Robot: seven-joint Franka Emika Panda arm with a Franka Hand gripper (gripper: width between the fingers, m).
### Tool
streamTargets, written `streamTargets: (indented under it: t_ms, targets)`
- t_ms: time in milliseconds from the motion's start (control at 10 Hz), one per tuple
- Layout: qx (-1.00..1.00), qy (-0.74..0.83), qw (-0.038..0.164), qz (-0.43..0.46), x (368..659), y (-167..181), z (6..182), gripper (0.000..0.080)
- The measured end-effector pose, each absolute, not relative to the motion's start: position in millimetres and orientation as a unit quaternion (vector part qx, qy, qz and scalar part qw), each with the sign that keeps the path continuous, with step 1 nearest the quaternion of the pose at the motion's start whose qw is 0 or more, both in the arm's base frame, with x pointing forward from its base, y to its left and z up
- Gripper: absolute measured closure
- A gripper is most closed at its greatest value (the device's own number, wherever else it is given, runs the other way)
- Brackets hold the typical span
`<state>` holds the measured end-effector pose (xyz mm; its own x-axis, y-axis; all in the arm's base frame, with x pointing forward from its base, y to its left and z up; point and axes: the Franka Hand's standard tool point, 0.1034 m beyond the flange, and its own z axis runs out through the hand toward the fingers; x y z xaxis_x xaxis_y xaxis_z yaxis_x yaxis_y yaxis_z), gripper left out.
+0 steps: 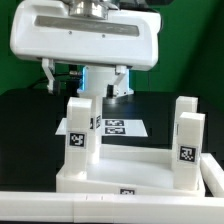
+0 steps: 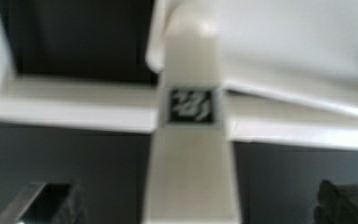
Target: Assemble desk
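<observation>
1. Watching the feed from my desk, I'm seeing the tabletop [image 1: 140, 165] sitting upside down on the black table [image 1: 30, 125], rim facing up, in the lower half of the exterior view.
2. Four legs are standing upright in its corner sockets: two toward the exterior view's left and two toward the exterior view's right. They are showing black-and-white square markers on their faces.
3. The marker board [image 1: 112, 127] is lying flat on the table behind the tabletop, peeking out between the legs.
4. The gripper [image 1: 104, 85] is hanging above the left legs, with the big white wrist housing [image 1: 85, 38] filling the top of the exterior view. One finger [image 1: 121, 79] is hanging just beside a leg's top.
5. The jaws are spread and aren't pressed on anything.
6. In the wrist view, a leg [image 2: 194, 120] is running straight down the middle, marker facing the camera, with the tabletop rim [image 2: 69, 108] crossing behind it. It's blurry, so I'm not reading more into it.
7. A white ledge [image 1: 60, 207] is running along the near edge of the exterior view.
</observation>
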<state>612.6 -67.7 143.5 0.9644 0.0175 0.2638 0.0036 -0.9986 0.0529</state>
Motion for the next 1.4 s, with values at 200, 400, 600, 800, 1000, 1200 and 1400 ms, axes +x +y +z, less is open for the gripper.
streamTargets:
  t_ms: [200,400,600,800,1000,1200,1400]
  targets:
    - [0.998,0.006,0.009,0.054,609.4,-68.1,135.3,0.0150]
    - [1.000,0.005,-0.006,0.000,607.8,-66.9,133.8,0.0150]
    - [1.000,0.006,-0.007,-0.007,609.9,-65.8,132.9,0.0150]
    - [0.999,0.030,0.019,-0.010,612.1,-74.3,128.4,0.0150]
    - [0.999,0.039,0.029,-0.008,620.5,-76.4,128.8,0.0150]
    - [0.999,0.037,0.028,-0.006,625.3,-77.4,133.8,0.0150]
    - [0.999,0.036,0.025,-0.007,625.3,-78.5,134.5,0.0271]
